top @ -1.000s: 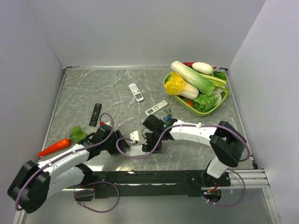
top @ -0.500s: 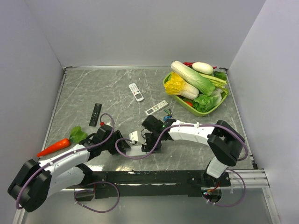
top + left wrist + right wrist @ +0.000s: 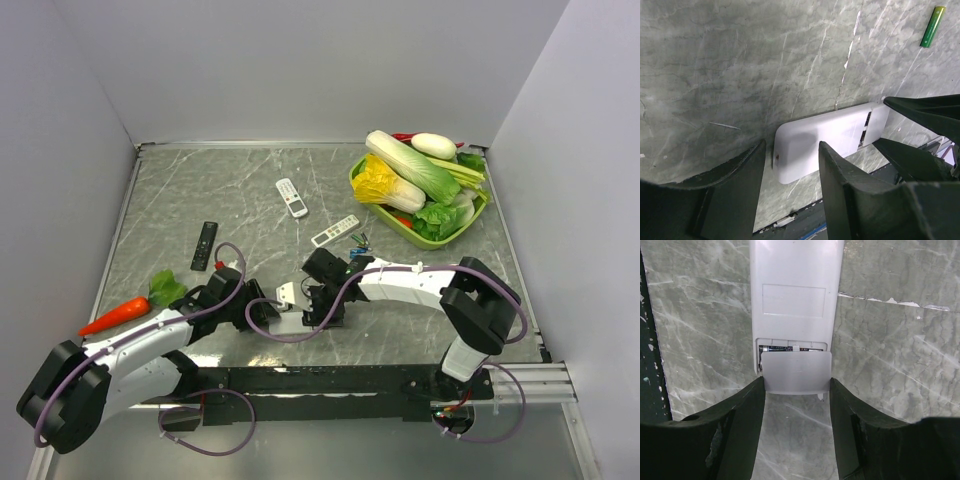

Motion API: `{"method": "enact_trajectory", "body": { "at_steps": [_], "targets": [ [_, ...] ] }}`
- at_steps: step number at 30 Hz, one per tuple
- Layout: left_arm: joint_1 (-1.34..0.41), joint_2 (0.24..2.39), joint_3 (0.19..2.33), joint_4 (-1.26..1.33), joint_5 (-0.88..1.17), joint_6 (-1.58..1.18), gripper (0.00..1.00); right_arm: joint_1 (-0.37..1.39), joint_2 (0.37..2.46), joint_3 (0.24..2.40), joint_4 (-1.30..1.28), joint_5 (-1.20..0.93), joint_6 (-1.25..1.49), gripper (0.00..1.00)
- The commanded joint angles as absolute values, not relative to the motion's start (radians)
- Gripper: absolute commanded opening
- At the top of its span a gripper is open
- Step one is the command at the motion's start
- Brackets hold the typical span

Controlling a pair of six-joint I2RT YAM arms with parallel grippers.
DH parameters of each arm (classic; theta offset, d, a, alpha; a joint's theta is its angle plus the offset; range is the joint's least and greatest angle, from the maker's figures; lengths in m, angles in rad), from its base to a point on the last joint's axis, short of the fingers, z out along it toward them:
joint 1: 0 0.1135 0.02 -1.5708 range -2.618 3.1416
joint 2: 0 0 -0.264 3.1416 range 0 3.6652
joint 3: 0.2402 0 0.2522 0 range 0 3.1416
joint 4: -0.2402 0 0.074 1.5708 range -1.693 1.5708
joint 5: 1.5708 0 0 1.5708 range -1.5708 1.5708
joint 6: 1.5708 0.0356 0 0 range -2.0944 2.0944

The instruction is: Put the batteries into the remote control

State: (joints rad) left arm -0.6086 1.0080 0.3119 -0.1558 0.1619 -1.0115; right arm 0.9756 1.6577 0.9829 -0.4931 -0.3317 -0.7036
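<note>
A white remote control (image 3: 288, 298) lies back side up between my two grippers. In the left wrist view the remote (image 3: 825, 137) has its rounded end between my left gripper's (image 3: 792, 165) fingers, which stand part open. In the right wrist view my right gripper (image 3: 796, 386) is shut on the white battery cover (image 3: 796, 372), which sits partly over the open compartment. Dark batteries (image 3: 790, 348) lie inside the compartment above the cover's edge. A loose green battery (image 3: 932, 20) lies on the table beyond. Several spare batteries (image 3: 358, 241) lie near the right arm.
Two white remotes (image 3: 291, 197) (image 3: 335, 230) and a black remote (image 3: 204, 245) lie farther back. A carrot (image 3: 115, 315) and a green leaf (image 3: 165, 288) lie at the left. A green basket (image 3: 352, 178) of vegetables stands at the back right.
The right gripper has hardly moved. The left arm has not visibly moved.
</note>
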Motion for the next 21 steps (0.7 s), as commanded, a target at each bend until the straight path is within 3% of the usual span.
{"method": "enact_trajectory", "body": {
  "at_steps": [1, 21],
  "targets": [
    [-0.615, 1.023, 0.296, -0.164, 0.163, -1.011, 0.52, 0.986, 1.683, 1.026, -0.482, -0.336, -0.701, 0.48],
    [-0.623, 1.012, 0.285, -0.146, 0.184, -1.032, 0.46, 0.989, 1.667, 1.028, -0.512, -0.342, -0.606, 0.5]
  ]
}}
